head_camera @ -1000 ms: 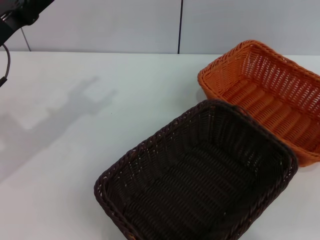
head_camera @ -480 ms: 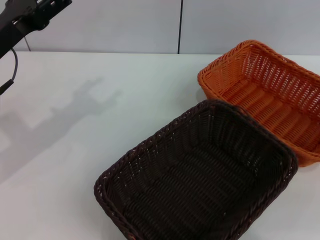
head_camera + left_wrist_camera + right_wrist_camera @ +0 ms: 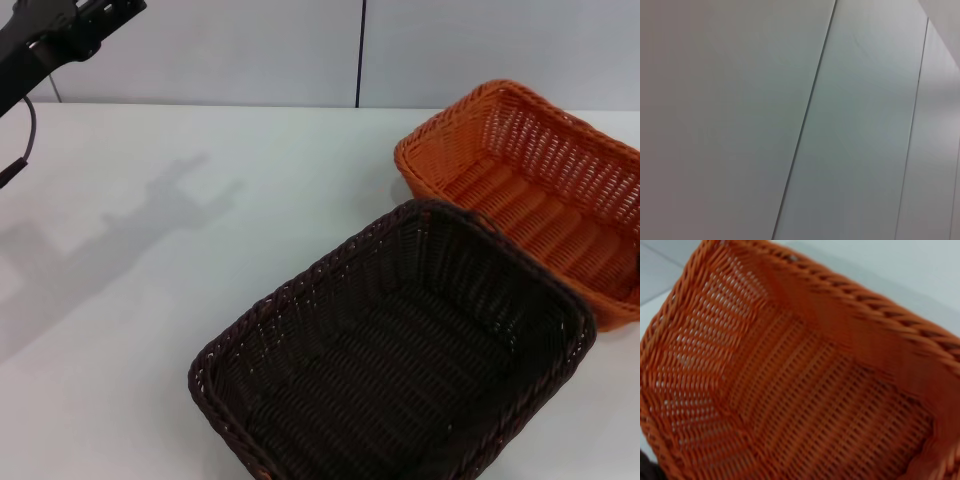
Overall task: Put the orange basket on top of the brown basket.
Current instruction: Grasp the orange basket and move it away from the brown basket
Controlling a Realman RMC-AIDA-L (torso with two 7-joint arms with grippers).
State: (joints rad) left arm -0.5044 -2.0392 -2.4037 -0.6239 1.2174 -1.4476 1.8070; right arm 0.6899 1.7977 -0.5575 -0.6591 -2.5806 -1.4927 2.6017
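Note:
The orange basket point(image 3: 530, 190) stands on the white table at the back right. The brown basket point(image 3: 400, 350) stands in front of it, its far corner against the orange basket's near side. Both baskets are empty. The right wrist view looks closely down into the orange basket point(image 3: 790, 385), so my right arm is just above it. Only a dark sliver point(image 3: 637, 268) of that arm shows at the head view's right edge, over the orange rim. My left gripper point(image 3: 95, 15) is raised at the far left, well away from both baskets.
The white table point(image 3: 200, 250) stretches out to the left of the baskets, with the left arm's shadow on it. A grey panelled wall point(image 3: 800, 120) stands behind the table.
The left arm moved a little to the right a second ago and has since held still. A dark sliver has come in at the right edge over the orange basket. The baskets have barely moved.

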